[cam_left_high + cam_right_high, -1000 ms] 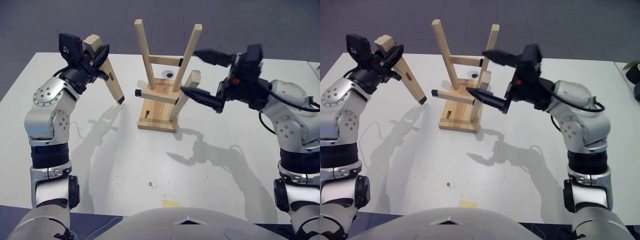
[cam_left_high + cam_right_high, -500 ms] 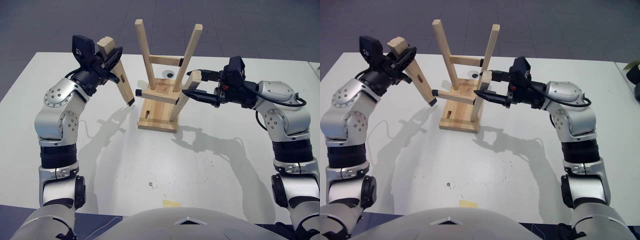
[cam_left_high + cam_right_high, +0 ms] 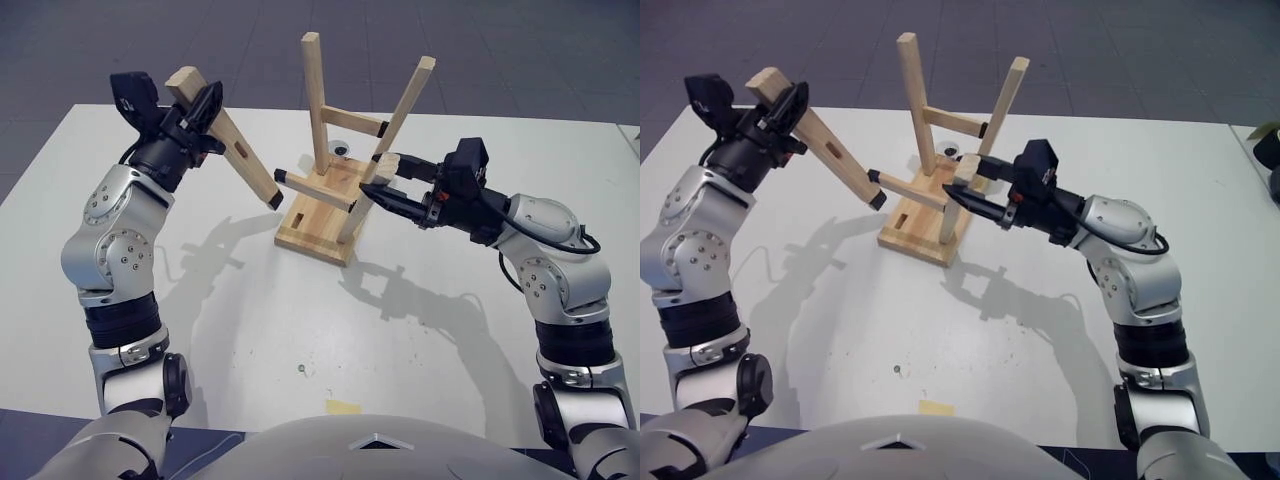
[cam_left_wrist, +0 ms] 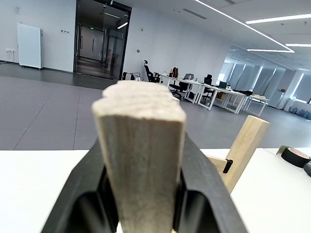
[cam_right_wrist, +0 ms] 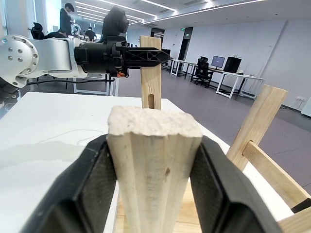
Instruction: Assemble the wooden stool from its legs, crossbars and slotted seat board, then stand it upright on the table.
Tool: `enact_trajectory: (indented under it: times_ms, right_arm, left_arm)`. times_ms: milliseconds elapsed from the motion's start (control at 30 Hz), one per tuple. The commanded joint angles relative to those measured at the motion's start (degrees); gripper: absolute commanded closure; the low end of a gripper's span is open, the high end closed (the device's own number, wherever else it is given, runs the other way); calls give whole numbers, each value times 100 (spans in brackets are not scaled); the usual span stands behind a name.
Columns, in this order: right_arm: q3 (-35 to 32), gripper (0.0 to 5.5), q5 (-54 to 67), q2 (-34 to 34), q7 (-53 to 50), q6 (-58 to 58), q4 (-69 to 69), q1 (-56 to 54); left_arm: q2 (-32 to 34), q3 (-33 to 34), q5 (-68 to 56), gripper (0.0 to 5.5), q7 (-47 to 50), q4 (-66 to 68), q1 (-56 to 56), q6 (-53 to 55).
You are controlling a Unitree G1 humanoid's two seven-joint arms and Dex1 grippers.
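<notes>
- Worktop [image 3: 250,330]: a yellow tape scrap [image 3: 343,407] lies well nearer than the seat board [image 3: 318,222], apart from the work.
- Right tool [image 3: 385,178]: clamped across the top of the near right leg [image 3: 358,205], which stands at the seat board's near right corner. I judge this steadies leg and board for the next joint.
- Seat board: lies underside up near the worktop's middle, so the legs rise from it.
- Lower crossbar [image 3: 315,190]: runs from the near right leg out past the seat board's left side, its black-capped end free.
- Left tool [image 3: 205,108]: closed on the upper end of the fourth leg [image 3: 240,155], which slants down towards the seat board's left side. Its foot is just beside the crossbar's free end and not joined.
- Far legs [image 3: 316,100]: stand at the seat board's far side, tied by an upper crossbar [image 3: 350,122].
</notes>
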Motion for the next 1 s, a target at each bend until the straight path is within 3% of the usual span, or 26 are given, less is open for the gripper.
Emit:
enact_trajectory:
  times_ms: [33,200,633,1000]
  right_arm:
    - [-45,344,69,155,-270,204,-22,204]
    - [-32,344,59,239,-346,185,14,190]
    - [-22,344,-119,364,-447,-8,119,136]
    - [30,344,-276,412,-444,-162,140,221]
  left_arm:
    - [-483,100,-295,447,392,56,113,158]
    - [-552,-16,-251,447,457,169,161,242]
    - [144,-326,322,447,3,607,56,26]
    - [206,-90,84,447,171,326,57,293]
